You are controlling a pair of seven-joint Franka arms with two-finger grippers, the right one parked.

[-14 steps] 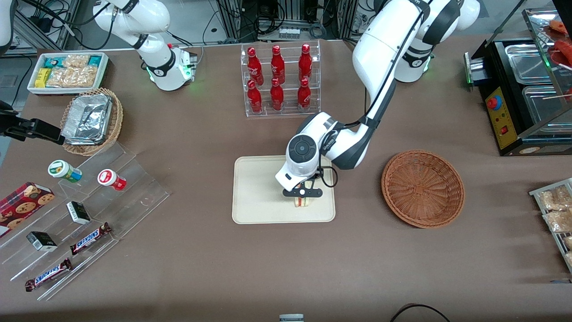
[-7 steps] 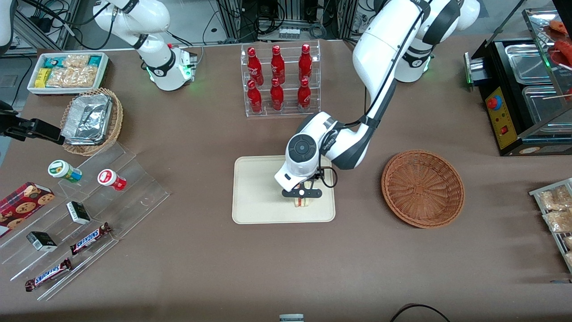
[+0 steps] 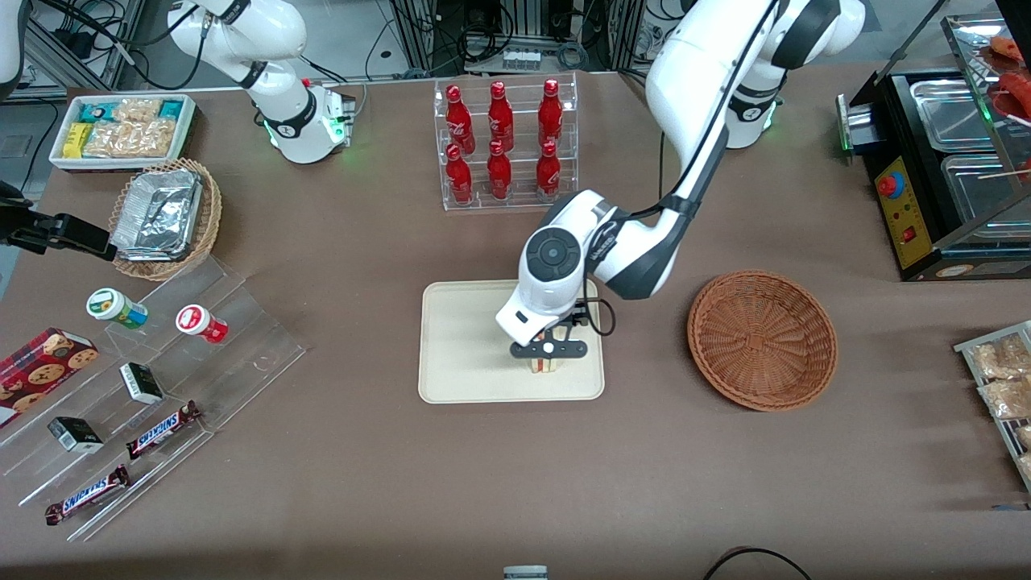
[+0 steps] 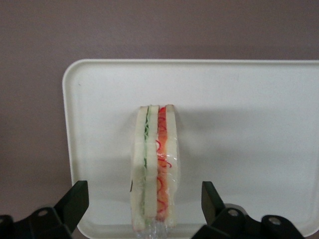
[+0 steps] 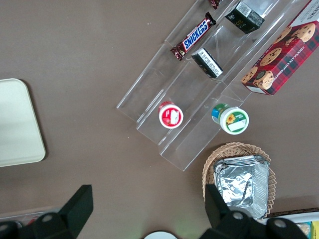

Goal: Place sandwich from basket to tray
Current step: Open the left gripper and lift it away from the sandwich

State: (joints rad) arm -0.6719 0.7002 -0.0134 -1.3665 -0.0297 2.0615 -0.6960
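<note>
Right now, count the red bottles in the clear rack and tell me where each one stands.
6 red bottles, all in the clear rack: three on its upper tier, three on the tier nearer the front camera. None looks hidden. The gripper hovers over the tray.

Setting: a robotics lab dressed as a snack shop, as I read it from my station. Evidence: brown-covered table; clear rack of red bottles; acrylic steps holding Snickers bars, with a cookie box beside them; black food warmer; cables and equipment frames at the table's edge farthest from the front camera.
</note>
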